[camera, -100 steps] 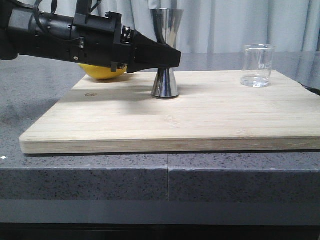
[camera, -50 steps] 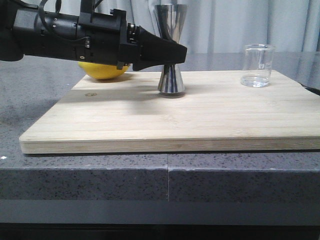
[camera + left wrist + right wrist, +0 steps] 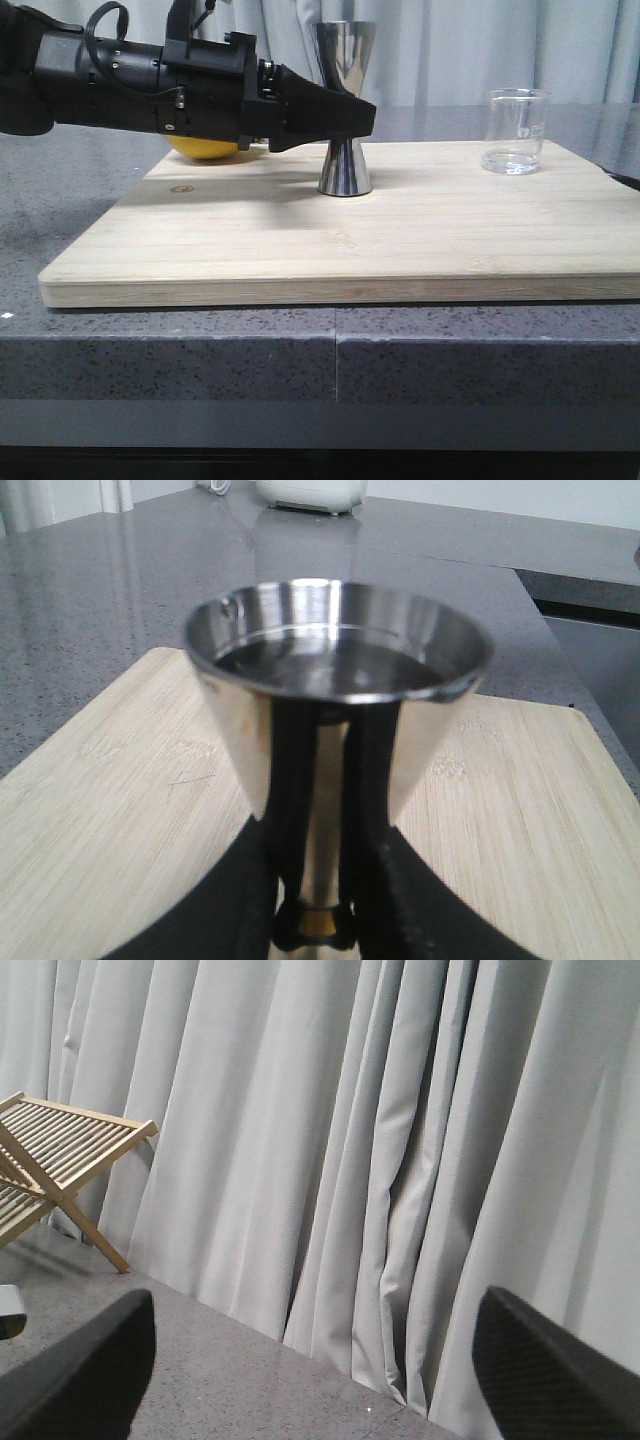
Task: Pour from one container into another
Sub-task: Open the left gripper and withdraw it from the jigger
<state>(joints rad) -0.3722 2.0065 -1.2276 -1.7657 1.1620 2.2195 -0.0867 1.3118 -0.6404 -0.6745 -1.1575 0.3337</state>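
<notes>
Grey curtains hung behind a speckled grey counter (image 3: 200,350), and on it lay a wooden board (image 3: 400,240) where all the work sat. My left gripper (image 3: 345,115) reached in from the left and its fingers (image 3: 375,880) were pinched on the waist of the jigger (image 3: 343,100), at the gold band, as the left wrist view showed. The jigger stood upright near the board's far middle; whether its foot rested on the wood or hung just above it, I could not tell. Its upper cup looked to hold dark liquid. The beaker (image 3: 516,130) stood well apart at the far right of the board, untouched, with a little clear liquid at the bottom.

I judged the step in hand to be positioning the receiving vessel. Next, the beaker would need to be gripped and tipped over the jigger's mouth, lip first. My right gripper (image 3: 315,1380) was out of the front view, its fingers spread wide and holding nothing, pointed at the curtains and a slatted wooden rack (image 3: 50,1160).

Count: one jigger, one beaker, one yellow bowl behind the left arm, one board.
</notes>
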